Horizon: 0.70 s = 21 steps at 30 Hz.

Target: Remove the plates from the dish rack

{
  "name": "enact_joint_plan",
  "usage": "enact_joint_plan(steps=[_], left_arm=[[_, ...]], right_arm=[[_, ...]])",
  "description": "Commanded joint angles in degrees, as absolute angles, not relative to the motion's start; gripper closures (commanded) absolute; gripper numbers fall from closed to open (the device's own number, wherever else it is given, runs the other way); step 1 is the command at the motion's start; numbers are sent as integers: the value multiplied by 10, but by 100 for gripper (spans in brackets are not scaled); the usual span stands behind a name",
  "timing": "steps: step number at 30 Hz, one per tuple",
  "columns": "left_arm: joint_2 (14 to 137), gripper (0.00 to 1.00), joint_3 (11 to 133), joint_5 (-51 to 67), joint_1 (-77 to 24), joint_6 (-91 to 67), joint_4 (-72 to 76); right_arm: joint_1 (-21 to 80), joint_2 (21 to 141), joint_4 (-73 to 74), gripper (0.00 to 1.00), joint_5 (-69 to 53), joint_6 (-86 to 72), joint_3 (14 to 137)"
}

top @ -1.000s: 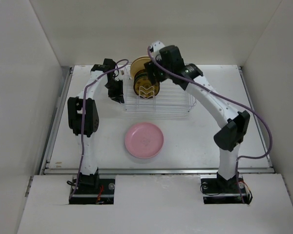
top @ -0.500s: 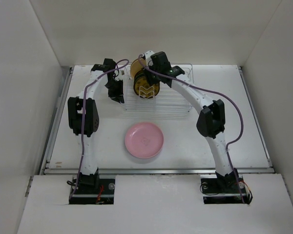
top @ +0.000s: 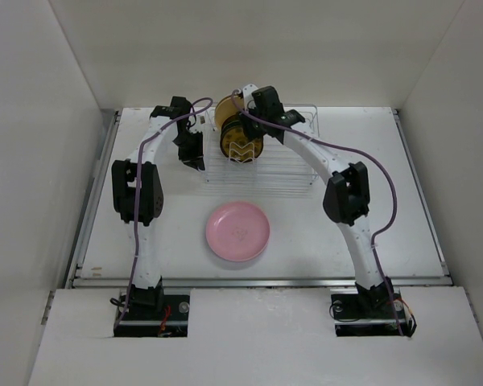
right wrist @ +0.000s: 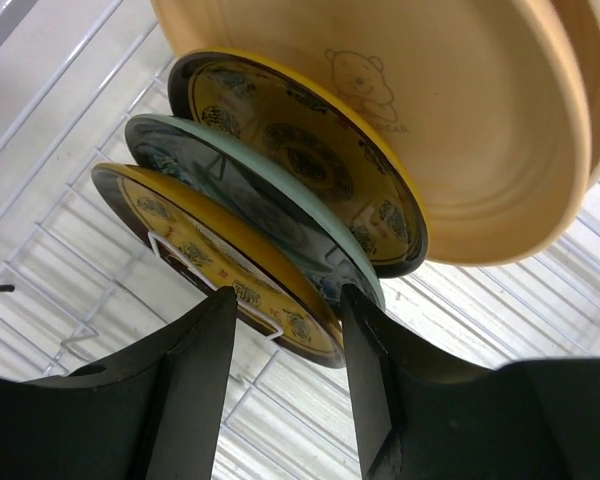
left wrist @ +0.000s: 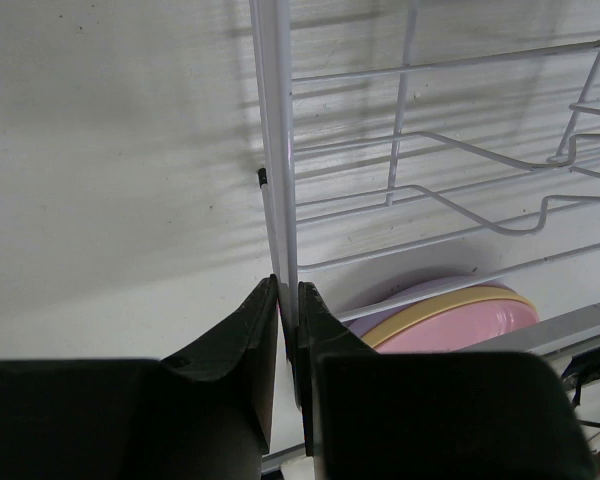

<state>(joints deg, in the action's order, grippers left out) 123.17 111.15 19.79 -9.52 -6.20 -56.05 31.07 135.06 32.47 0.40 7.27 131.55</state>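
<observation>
The wire dish rack [top: 290, 173] stands at the back of the table. Upright at its left end are a cream plate [right wrist: 450, 110], a brown-gold plate [right wrist: 300, 150], a teal-green plate [right wrist: 270, 215] and a front brown-gold plate [right wrist: 220, 250]. My right gripper [right wrist: 285, 320] is open, and its fingers straddle the upper edge of the front brown-gold plate, with the teal plate's edge close to the right finger. My left gripper [left wrist: 287, 290] is shut on the rack's left rim wire [left wrist: 277, 150]. A stack with a pink plate [top: 237, 231] on top lies on the table in front of the rack.
In the left wrist view the stack [left wrist: 450, 320] shows pink, yellow and lavender rims. White walls enclose the table on three sides. The rest of the rack to the right of the plates holds only upright prongs.
My right arm has swung left and forward, bringing its gripper down onto the plates in the rack. In the last half second it moved a little. The left arm has stayed still.
</observation>
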Motion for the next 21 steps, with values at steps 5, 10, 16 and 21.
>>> enact_joint_plan(steps=[5,10,16,21], left_arm=[[1250,100,1120,233,-96,-84,-567],[1250,100,1114,238,-96,-84,-567],[1244,100,1085,265,-96,-96,-548],[1244,100,1079,272,-96,-107,-548]], right_arm=[[306,1375,300,62,-32,71,1332],[306,1375,300,81,-10,71,1321],[306,1336,300,96,-3,71,1321],[306,1269,300,100,10,71,1316]])
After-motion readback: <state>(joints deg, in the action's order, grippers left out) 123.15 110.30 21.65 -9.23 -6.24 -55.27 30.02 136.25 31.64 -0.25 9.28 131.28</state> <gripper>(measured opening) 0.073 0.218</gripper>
